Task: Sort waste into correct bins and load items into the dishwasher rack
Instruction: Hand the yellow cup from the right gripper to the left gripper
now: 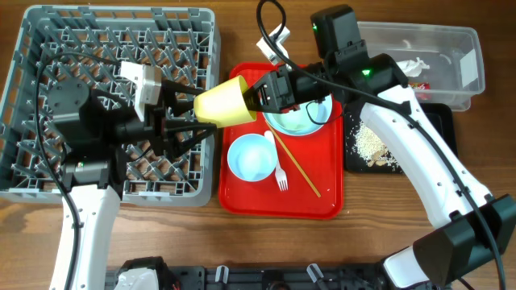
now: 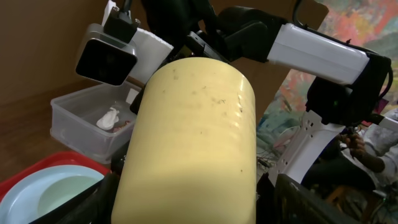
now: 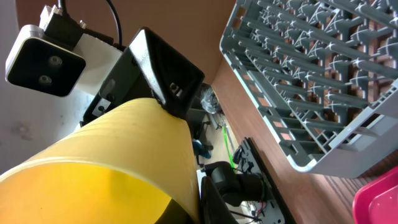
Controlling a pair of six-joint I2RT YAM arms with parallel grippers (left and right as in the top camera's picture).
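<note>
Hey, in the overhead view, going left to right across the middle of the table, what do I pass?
First the grey dishwasher rack, then the yellow cup held above the table, the red tray, and the black tray with crumbs.

Fingertips of left pincer (image 1: 192, 119) on either side of yellow cup, those of right pincer (image 1: 260, 95) behind it, grips unclear.

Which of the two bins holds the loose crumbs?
The black tray, nearer the robot, holds the crumbs; the clear tub behind it holds tissue and a red wrapper.
</note>
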